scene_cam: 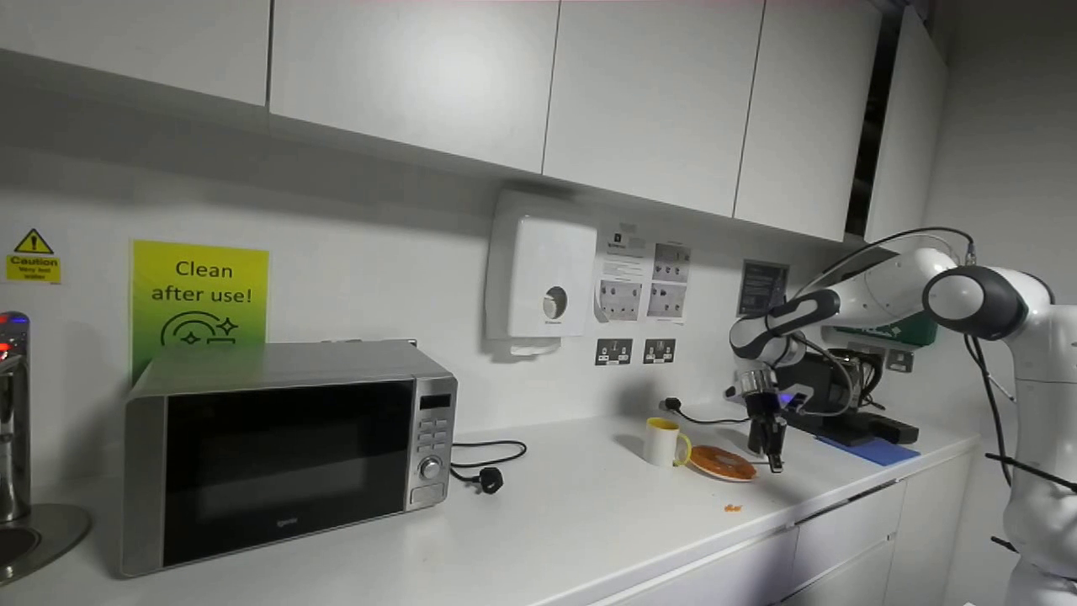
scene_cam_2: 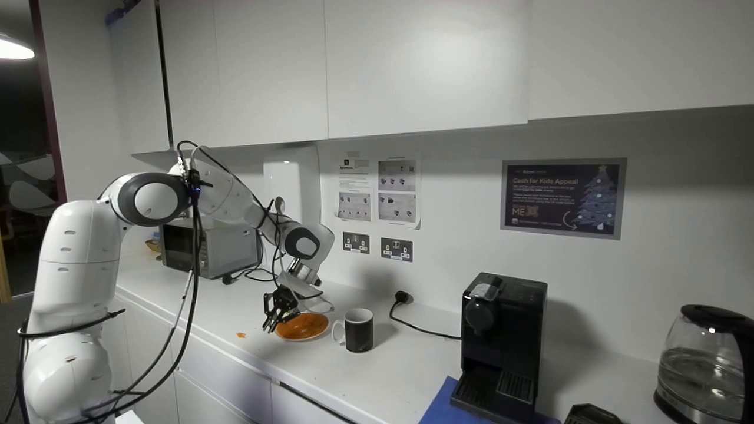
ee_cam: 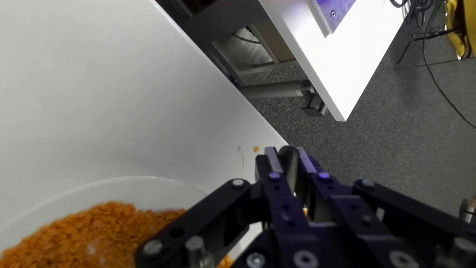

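Microwave (scene_cam: 286, 454) at the far left in an exterior view, and off we go along the counter (scene_cam: 505, 555). Next up, the mug (scene_cam: 661, 443): rigid, probably ceramic, so breakable, and its yellow loop would be the place to hook it. Just beside it sits the plate (scene_cam: 725, 478), spread with orange lentils (scene_cam: 720, 460); they look light, dry and loose, ready to skitter at any knock, and a few strays (scene_cam: 733, 507) already lie on the counter. The plate itself looks hard and shallow, so tipping it would likely spill the lot; the bare white rim is the bit to hold.

Now the main act, right of the plate: the gripper (scene_cam: 776, 466), pincers pressed in on a slim, dark handle (ee_cam: 291, 169), well seen in the wrist view. Likely a spoon's, though its far end is hidden. It should be stiff, light and rather slippery, so a twist between the pads is the worry. Best hold? Square across the handle, well up from the lentils.

Further right, in an exterior view, comes the coffee maker (scene_cam_2: 533, 321), and last the glass jug (scene_cam_2: 701, 368), part full and surely heavy, one for its own grip.
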Controlling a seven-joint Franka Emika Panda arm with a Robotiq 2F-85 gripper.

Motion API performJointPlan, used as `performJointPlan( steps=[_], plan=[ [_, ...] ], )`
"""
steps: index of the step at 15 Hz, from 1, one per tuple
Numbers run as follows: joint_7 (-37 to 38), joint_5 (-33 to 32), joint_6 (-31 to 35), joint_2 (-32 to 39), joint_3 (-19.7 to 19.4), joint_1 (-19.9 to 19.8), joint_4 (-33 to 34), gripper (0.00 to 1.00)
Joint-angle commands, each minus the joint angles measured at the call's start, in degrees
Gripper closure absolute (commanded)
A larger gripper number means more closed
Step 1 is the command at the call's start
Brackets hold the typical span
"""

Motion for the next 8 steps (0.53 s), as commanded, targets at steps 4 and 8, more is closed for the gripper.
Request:
performJointPlan(
  steps=[4,8],
  plan=[
    [-0.80,0.70,-2.15,1.02,0.80,-0.51,0.14,0.97],
    [-0.86,0.70,-2.42,1.33,1.01,-0.49,0.34,0.97]
  ],
)
